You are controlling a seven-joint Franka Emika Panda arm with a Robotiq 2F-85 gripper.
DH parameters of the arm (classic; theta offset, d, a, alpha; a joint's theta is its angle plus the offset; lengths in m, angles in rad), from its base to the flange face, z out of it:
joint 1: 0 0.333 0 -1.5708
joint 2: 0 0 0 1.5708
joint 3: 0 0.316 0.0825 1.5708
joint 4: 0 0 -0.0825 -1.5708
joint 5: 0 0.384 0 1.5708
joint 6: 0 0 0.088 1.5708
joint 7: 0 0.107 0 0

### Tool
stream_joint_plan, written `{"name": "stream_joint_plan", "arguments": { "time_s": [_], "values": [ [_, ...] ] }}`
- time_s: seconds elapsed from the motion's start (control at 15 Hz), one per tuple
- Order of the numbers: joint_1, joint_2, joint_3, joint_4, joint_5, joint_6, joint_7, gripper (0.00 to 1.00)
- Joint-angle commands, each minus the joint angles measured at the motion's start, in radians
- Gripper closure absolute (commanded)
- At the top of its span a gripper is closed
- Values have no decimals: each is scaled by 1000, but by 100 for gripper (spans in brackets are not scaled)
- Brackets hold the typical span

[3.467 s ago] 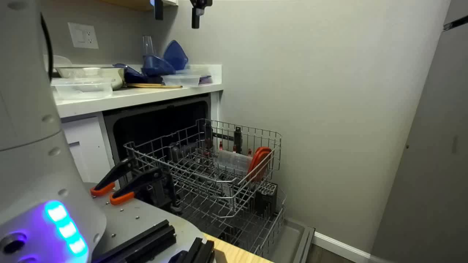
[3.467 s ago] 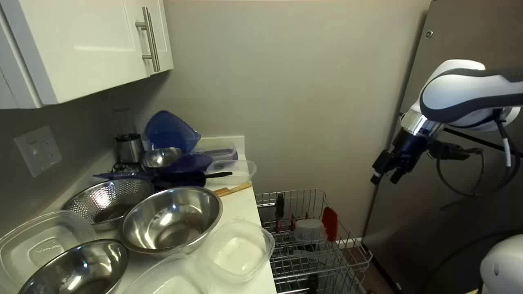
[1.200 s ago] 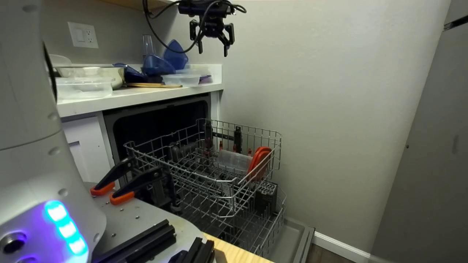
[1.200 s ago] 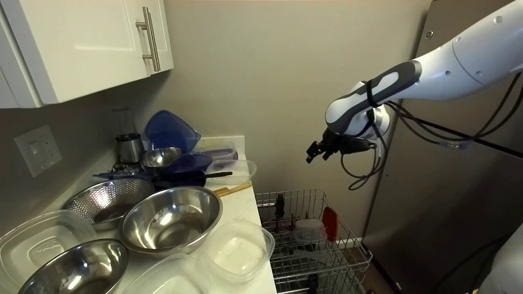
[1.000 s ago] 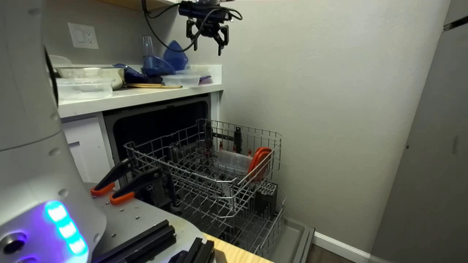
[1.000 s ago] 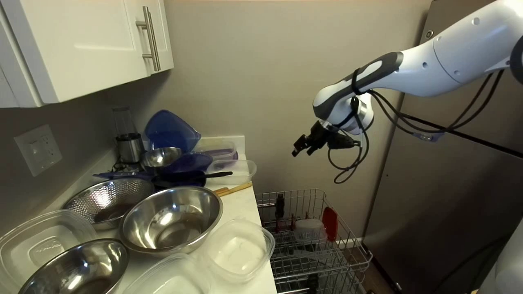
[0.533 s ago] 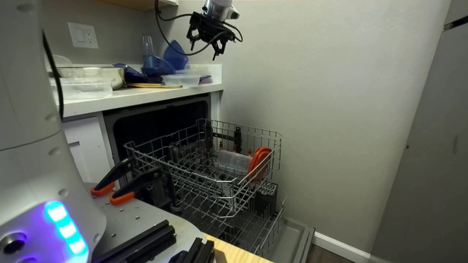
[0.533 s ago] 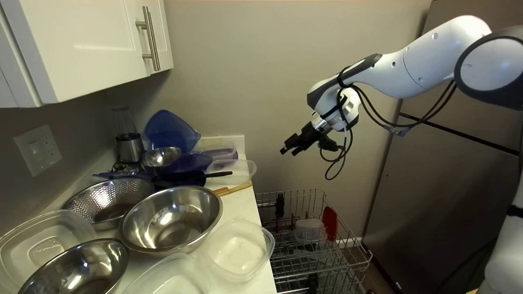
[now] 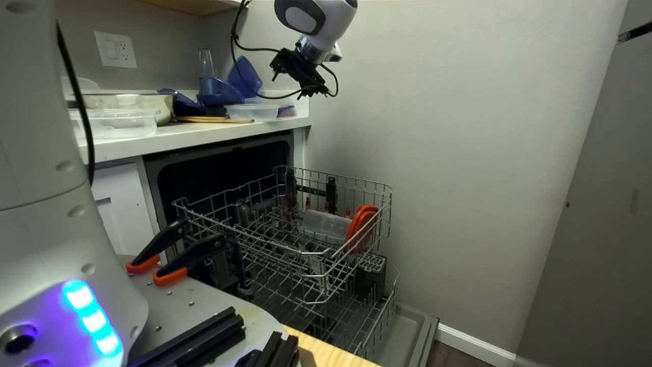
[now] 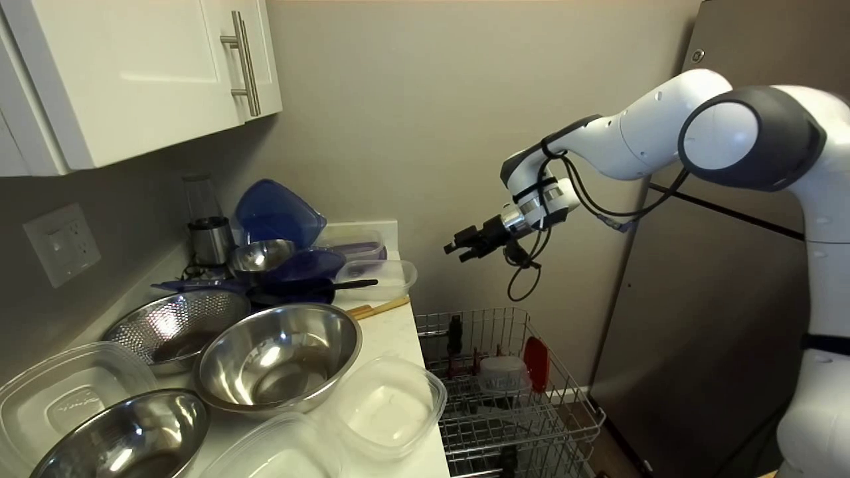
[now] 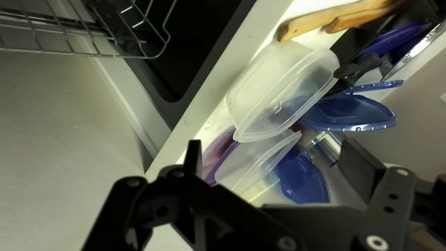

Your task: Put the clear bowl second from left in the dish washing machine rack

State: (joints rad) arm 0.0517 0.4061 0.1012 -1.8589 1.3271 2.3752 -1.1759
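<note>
Several clear plastic containers stand on the counter; I cannot tell which one is the clear bowl. One clear bowl-shaped container (image 10: 376,275) is at the counter's far end and shows large in the wrist view (image 11: 278,94). Another clear tub (image 9: 326,227) lies in the upper dish rack (image 9: 311,253), beside red-orange lids; it shows in both exterior views. My gripper (image 10: 456,253) hangs in the air to the right of the counter's far end, above the rack's level, its fingers toward the counter. In the wrist view my gripper (image 11: 277,158) is open and empty.
Metal bowls (image 10: 279,358), a colander (image 10: 178,325), blue plastic pieces (image 10: 279,212) and a wooden handle (image 10: 382,307) crowd the counter. A wall cabinet (image 10: 153,73) overhangs it. The wall is close behind the gripper. Black-and-orange clamps (image 9: 170,275) sit by the robot base.
My arm has swung from the fridge side toward the counter's far end. The gripper has come lower and turned its fingers toward the counter. The containers and rack have not moved.
</note>
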Motion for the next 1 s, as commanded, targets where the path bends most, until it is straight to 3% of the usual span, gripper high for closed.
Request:
{"name": "stream_joint_plan", "arguments": {
  "time_s": [0.0,0.93],
  "values": [
    [-15,90,24,78,98,-69,-65,0],
    [-13,317,25,254,402,-368,-49,0]
  ]
}}
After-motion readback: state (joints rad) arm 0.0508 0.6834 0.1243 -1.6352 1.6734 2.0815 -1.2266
